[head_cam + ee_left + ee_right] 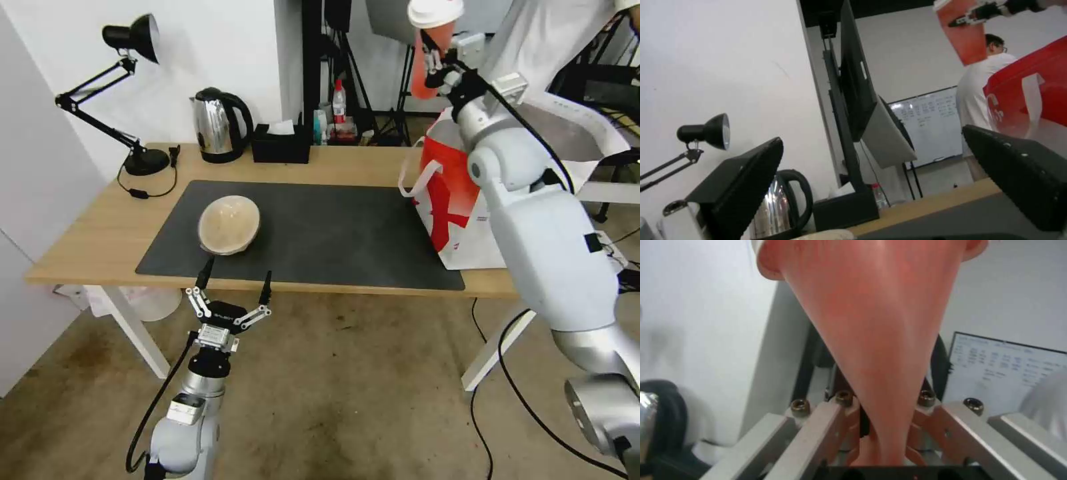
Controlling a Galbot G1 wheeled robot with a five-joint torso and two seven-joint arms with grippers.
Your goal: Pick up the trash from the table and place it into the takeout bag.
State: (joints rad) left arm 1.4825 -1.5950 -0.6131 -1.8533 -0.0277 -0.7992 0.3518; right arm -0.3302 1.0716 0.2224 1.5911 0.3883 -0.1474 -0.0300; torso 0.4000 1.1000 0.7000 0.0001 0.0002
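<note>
Left gripper (235, 283): nearest to where I stand, hanging just off the counter's front edge, black fingers (740, 186) spread wide with nothing between them, aimed at the tan bowl.
Round tan lidded bowl (229, 225): sitting upright on the large dark grey rectangular mat (320, 233), toward the mat's left end, just beyond the left gripper.
Counter (100, 233): long light-wood top on white legs.
Right gripper (430, 63): raised high above the bag, fingers closed around the red cup.
Red cup with white lid (430, 47): up in the air in the right gripper, clear of the counter, over the bag's rim.
Boxy white takeout bag with red side panel (453, 200): upright at the counter's right end, mouth open, white loop handle hanging over its side.
Back edge: steel kettle (217, 127), black tissue box (281, 143), black desk lamp (127, 93).
</note>
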